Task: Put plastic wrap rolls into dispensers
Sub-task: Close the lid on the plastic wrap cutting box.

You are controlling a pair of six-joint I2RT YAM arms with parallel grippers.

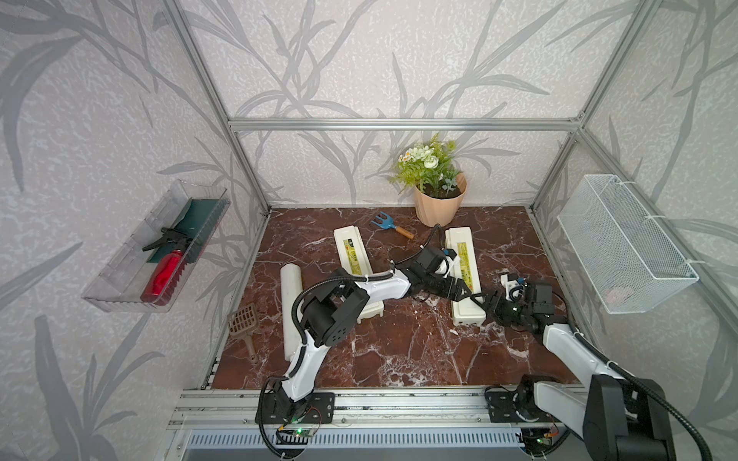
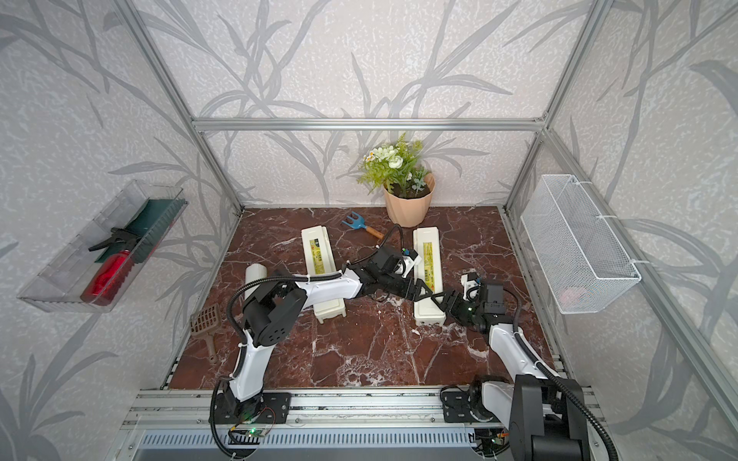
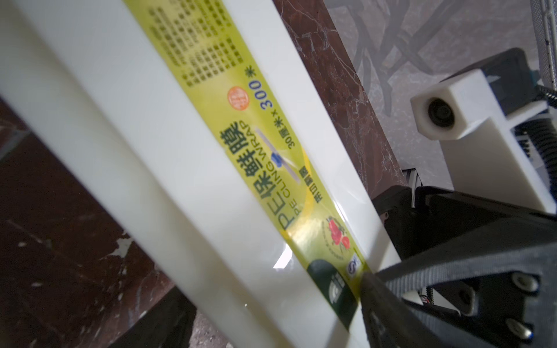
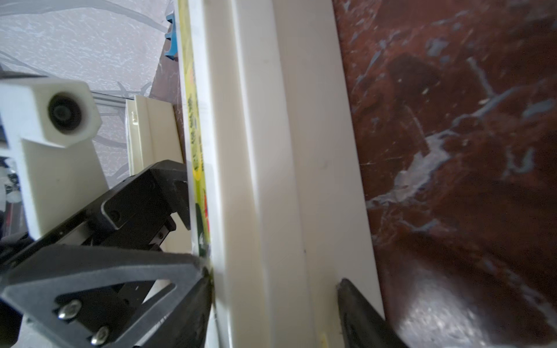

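Leftmost, a clear tray (image 1: 120,279) on the wall holds a red spray bottle (image 1: 165,271). On the table (image 1: 399,351) below lie a brown scoop (image 1: 243,323) and, near it, one roll (image 1: 290,295). The roll runs front to back outside both dispensers, its near end hidden behind the left arm. The left dispenser (image 1: 351,251) lies apart from the roll, lid down and label up, with that arm crossing its near end. A blue rake (image 1: 385,224) and a flower pot (image 1: 437,207) sit further back.

The right dispenser (image 1: 460,239) also lies with its lid down, and both claws meet over its near half. The left claw (image 1: 467,294) stands wide astride it, one finger (image 3: 379,289) at the label's edge. Whether it clamps cannot be told. The right claw (image 1: 488,300) pinches the dispenser's right long side, one finger (image 4: 193,280) on the label face and the other (image 4: 358,307) against the wall near the table. A white mesh basket (image 1: 623,247) hangs on the right wall.
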